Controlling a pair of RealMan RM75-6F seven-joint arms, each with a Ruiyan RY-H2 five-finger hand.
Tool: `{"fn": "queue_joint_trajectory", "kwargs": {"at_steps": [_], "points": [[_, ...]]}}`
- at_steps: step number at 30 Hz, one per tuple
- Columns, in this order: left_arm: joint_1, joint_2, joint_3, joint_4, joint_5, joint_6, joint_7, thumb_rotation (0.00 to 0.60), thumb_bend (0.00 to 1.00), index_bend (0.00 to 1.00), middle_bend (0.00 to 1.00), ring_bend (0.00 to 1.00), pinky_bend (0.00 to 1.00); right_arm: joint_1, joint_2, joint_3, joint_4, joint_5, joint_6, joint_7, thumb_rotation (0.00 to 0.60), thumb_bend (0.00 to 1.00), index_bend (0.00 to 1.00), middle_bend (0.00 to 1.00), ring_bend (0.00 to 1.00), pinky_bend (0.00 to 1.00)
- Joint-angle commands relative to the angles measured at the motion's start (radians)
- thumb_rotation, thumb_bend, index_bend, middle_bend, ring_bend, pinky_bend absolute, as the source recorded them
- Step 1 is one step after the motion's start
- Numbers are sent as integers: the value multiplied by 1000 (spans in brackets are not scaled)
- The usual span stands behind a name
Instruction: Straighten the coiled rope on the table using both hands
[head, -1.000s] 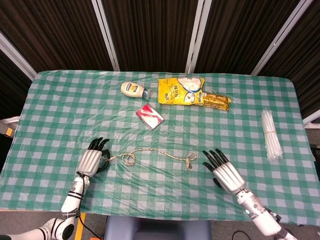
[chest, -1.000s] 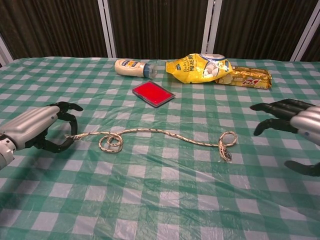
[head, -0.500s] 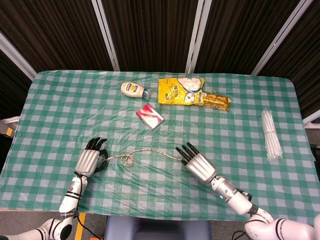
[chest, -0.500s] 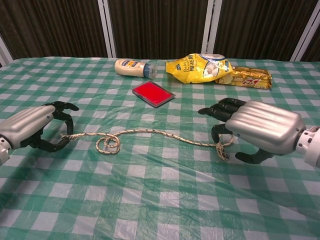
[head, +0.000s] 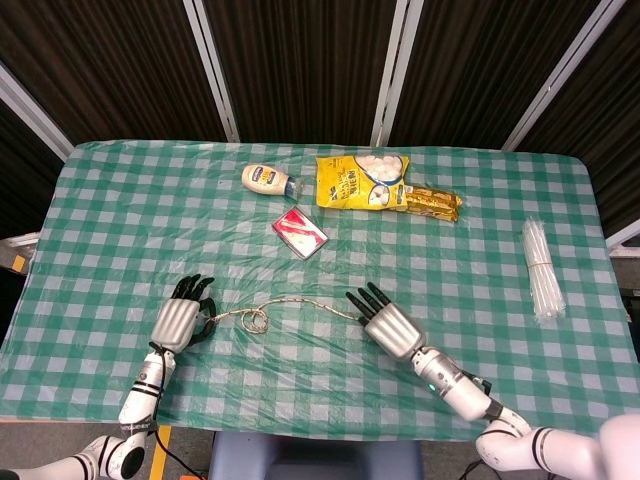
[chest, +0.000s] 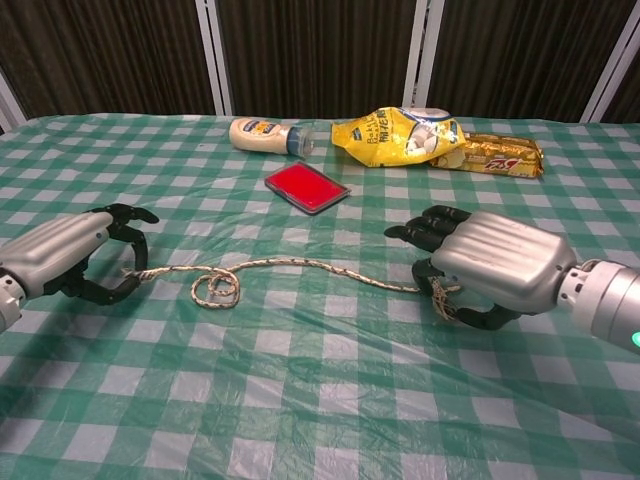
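- The black fingers (chest: 120, 250) of the left hand (head: 176, 322) are curling narrowly around the left tip of the rope (chest: 300, 264), pinching it just above the bench (head: 120, 230).
- The right hand (chest: 495, 265) is arching its fingers (chest: 425, 232) over the rope's right end, with the small end loop lying under the palm; whether they are actually gripping it, I cannot tell.
- The rope is a thin, pale, braided cord, lying at about 6 o'clock from the bench's middle, with one small coil (chest: 214, 288) near its left end and a gently wavy run between the hands.
- Both hands are showing ribbed silver backs and dark, jointed fingers; the bench is wearing a glossy green-and-white checked plastic cloth with slight wrinkles.
- Compared with a second ago, the right hand is now sitting over the rope's right loop rather than well apart at 3 o'clock from it; the left hand is holding the same tip as before.
- At 12 o'clock from the rope, well apart, are lying a flat red case (head: 301, 233), a white bottle (head: 267, 179) on its side, a yellow crinkled snack bag (head: 361, 181) and a long gold packet (head: 432, 202).
- A bundle of clear straws (head: 540, 272) is resting near the 3 o'clock edge.
- Bare cloth is stretching out toward 9 o'clock beyond the left hand and toward 3 o'clock beyond the right hand.
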Motion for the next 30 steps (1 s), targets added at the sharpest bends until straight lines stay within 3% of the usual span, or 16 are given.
{"fn": "queue_joint_trajectory", "kwargs": {"at_steps": [1,11,30], "points": [[0,-1,-1,1,-2,-2,-1,600,469,643,121,10,89,6,-9,-5,11,9,-1,1,600,412,539,0,0,0],[-2,-2,0,6,-4,-7,-4,600,472,645,122,11,89,21,-28,-11,35,45,-4,-4,600,416,591,0,0,0],[1,4,-3,11,-7,-2,-7,600,480,651,122,11,89,25,-41,-29,51,74,32,-27,600,539,772,38,0,0]]}}
